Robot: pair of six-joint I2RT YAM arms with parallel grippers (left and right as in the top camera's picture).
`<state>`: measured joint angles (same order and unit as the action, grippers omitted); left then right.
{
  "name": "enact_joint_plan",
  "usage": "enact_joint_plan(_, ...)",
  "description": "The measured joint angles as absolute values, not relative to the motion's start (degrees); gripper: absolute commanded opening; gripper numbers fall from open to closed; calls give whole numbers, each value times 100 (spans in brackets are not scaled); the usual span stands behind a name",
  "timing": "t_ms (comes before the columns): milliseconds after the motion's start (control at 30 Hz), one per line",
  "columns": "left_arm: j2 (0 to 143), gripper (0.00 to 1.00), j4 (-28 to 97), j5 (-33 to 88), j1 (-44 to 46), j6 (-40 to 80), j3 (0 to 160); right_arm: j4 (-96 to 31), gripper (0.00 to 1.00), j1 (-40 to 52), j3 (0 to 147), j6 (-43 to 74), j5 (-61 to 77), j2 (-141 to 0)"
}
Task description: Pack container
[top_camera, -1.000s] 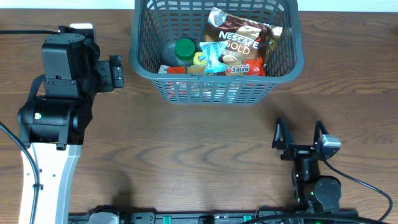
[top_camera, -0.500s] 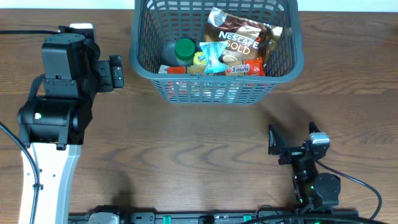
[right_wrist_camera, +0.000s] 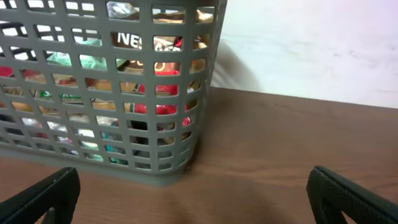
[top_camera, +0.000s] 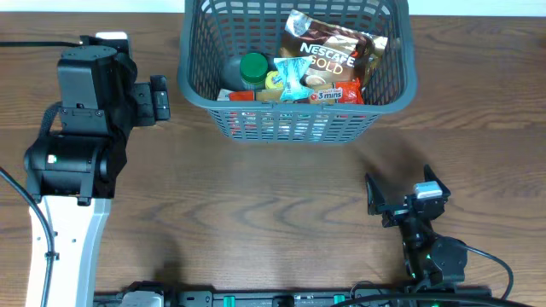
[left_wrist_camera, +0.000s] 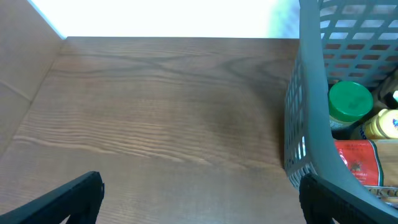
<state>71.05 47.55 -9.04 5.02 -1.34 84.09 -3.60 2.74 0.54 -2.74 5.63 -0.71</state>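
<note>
Overhead view, nearest edge first: right arm (top_camera: pixel 432 256) sits low at the near right of the brown wood-grain worktop (top_camera: pixel 256 196), well apart from everything else. Right jaws spread wide, nothing between them. Right wrist view agrees: two dark fingertips (right_wrist_camera: pixel 46 198) at the bottom corners of the frame, bare worktop between. Further in on the left, the left arm (top_camera: pixel 81 128), with a white lower link and a black upper body, reaches toward the far side. Left jaws also spread and hold nothing. They lie just beside the left near corner of the container (top_camera: pixel 290 124), and contact cannot be made out. In the left wrist view, one black fingertip (left_wrist_camera: pixel 68 196) shows at bottom left and the other at bottom right, the latter in front of the container's slatted wall. Container stands at the far middle of the worktop: grey, lattice sides, thick rim, upright. Contents seen from above: a brown Nescafé Gold pouch (top_camera: pixel 328 53) lying on top toward the right; a green-lidded jar (top_camera: pixel 253 68) toward the left; a small yellow item (top_camera: pixel 275 81) just beside the jar; a pale blue wrapper (top_camera: pixel 296 77) in the middle; a red packet (top_camera: pixel 337 94) against the near wall. Through the lattice, the right wrist view shows red and brown packaging, details too broken up to read fully. Pale wall (right_wrist_camera: pixel 311 43) lies beyond the worktop's far edge.
</note>
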Motion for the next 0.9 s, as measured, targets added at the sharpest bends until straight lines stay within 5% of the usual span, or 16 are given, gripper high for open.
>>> enact_joint_plan(900,7105,99,4755,-904,502,-134,8412,-360,99,274,54,-364,563,-71)
